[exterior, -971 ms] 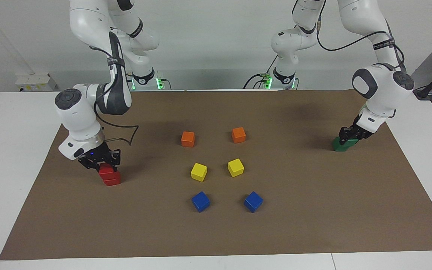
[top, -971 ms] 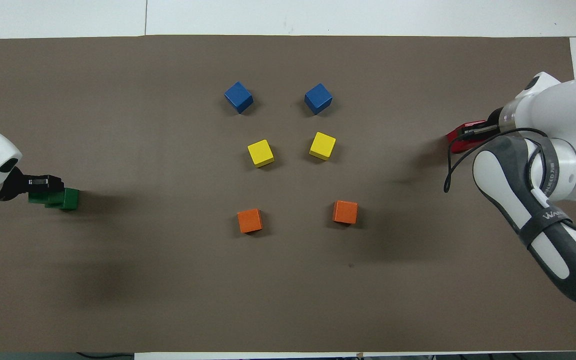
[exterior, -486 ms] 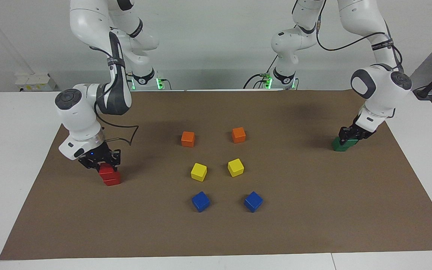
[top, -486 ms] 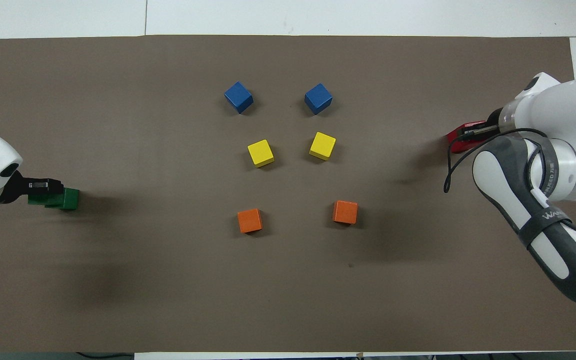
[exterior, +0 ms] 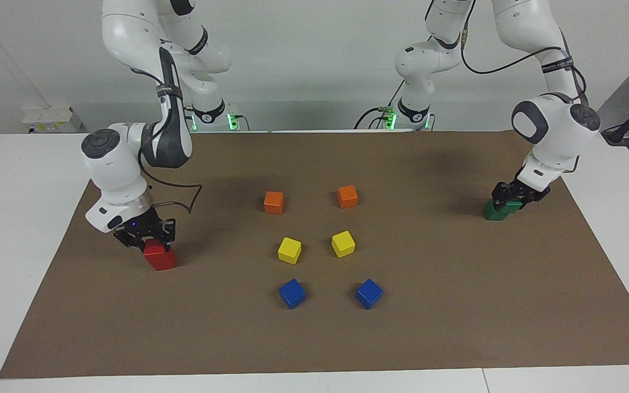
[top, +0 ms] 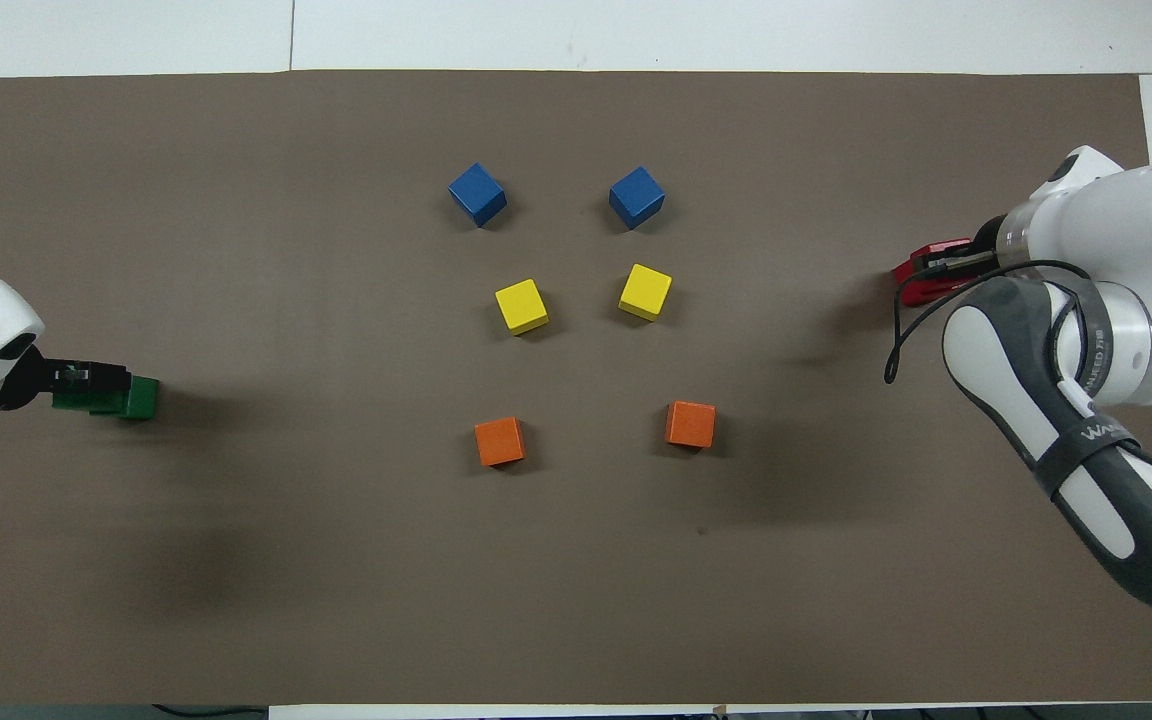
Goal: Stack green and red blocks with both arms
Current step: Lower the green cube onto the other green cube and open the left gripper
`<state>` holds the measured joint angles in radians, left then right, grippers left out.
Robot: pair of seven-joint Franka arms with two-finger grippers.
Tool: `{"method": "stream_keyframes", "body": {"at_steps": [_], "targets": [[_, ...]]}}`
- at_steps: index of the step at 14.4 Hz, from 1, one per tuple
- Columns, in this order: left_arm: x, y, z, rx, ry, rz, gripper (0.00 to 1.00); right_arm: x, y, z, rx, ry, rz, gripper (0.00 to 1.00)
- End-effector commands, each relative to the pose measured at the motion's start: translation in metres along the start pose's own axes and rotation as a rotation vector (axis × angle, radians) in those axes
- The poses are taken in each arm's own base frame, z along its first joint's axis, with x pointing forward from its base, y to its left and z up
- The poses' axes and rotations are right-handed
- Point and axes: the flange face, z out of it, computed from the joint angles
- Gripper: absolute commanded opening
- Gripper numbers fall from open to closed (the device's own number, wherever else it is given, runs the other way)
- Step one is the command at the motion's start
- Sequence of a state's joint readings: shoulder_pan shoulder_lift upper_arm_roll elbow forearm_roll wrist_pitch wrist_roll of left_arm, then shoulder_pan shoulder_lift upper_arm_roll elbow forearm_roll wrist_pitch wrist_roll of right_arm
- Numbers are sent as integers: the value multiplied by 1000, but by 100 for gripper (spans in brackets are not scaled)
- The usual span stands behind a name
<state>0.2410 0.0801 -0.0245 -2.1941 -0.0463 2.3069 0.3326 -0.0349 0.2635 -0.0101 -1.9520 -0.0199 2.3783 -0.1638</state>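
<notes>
Your right fingers [exterior: 153, 240] are clamped on the top red block [exterior: 157, 250] of the red stack at the right arm's end of the bench. Whether your left fingers [exterior: 512, 197] grip or have let go of the upper green block [exterior: 503, 206], stacked at the left arm's end, you cannot tell.

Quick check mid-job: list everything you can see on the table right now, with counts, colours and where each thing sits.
red blocks: two, red, stacked at the right arm's end.
green blocks: two, dark green, stacked at the left arm's end.
orange cubes: two, mid-mat, nearest the robots.
yellow cubes: two, middle row.
blue cubes: two, farthest row.
mat: one, brown, covering the table.
right gripper: shut on the upper red block.
left gripper: at the upper green block.
</notes>
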Motion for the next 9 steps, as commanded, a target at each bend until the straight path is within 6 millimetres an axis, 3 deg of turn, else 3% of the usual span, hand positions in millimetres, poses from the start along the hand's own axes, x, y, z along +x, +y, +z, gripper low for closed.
{"method": "stream_keyframes", "body": {"at_steps": [1,4,5,6,7,9], "targets": [[-9,1,-6,-11,-8,5,100,-5,2,-2,10,20,8,0],[0,2,-33,-23,-33,11,100,-5,3,-3,10,22,8,0],[9,2,-52,-28,-41,19,100,-5,4,-3,9,23,10,9],[17,4,-70,-30,-51,38,100,-5,4,-3,9,22,10,37],[20,9,-83,-28,-52,49,100,-5,5,-3,9,23,11,56],[16,21,-109,-20,-28,60,100,-5,6,-4,8,24,11,77]]}}
